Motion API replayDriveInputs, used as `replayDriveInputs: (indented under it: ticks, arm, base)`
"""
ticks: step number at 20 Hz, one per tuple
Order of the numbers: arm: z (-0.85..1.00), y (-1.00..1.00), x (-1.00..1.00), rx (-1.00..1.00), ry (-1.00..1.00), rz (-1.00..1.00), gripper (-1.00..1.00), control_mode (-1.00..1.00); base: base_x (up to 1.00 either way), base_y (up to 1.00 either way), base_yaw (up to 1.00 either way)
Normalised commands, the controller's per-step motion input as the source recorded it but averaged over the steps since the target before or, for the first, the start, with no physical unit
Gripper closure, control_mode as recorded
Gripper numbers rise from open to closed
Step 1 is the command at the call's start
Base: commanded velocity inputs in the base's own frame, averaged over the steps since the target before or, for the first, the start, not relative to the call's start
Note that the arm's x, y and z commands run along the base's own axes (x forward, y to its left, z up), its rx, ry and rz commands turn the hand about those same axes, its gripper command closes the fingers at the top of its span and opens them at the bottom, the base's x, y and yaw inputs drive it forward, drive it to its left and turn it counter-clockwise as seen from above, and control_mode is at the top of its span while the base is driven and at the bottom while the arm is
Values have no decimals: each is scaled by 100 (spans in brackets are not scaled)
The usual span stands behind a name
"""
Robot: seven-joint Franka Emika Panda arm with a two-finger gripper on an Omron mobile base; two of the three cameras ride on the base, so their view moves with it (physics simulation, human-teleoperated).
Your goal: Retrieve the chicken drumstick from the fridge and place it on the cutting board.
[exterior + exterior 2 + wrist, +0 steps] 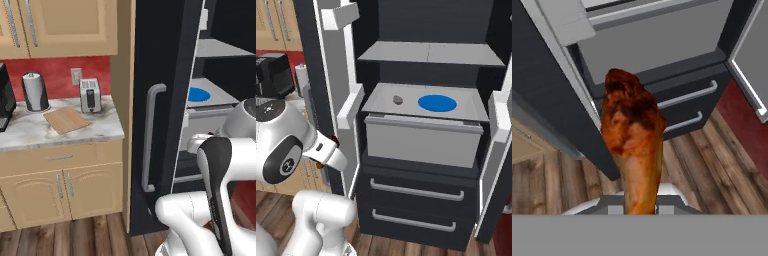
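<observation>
The chicken drumstick (633, 145) stands large in the middle of the hand view, dark brown at its thick end and orange along the shank. My gripper (640, 206) is shut on its thin end, and the fingertips show on both sides of the meat. I hold it in front of the open fridge (426, 65), outside the shelves, with the lower drawers (684, 102) behind it. The hand sits low by the left fridge door (331, 152). The cutting board (65, 120) lies flat on the marble counter (30, 132), left of the fridge, in front of the toaster.
A blue plate (437, 103) and a mauve-brown oval lump (397, 100) rest on the fridge's middle shelf. The open fridge door with its bar handle (149, 137) stands between me and the counter. A silver toaster (90, 95), a paper towel roll (35, 91) and a black coffee machine (6, 97) line the counter's back.
</observation>
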Motion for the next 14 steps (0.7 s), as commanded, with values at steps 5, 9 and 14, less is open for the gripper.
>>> replayDriveInputs:
  ticks: [5,9,14]
  arm:
    - [0,0,0,0,0,0,100,100]
    - [0,0,0,0,0,0,100,100]
    - [0,0,0,0,0,0,100,100]
  base:
    - [-57,13,-4]
    - [-56,4,-5]
    - [-39,22,-4]
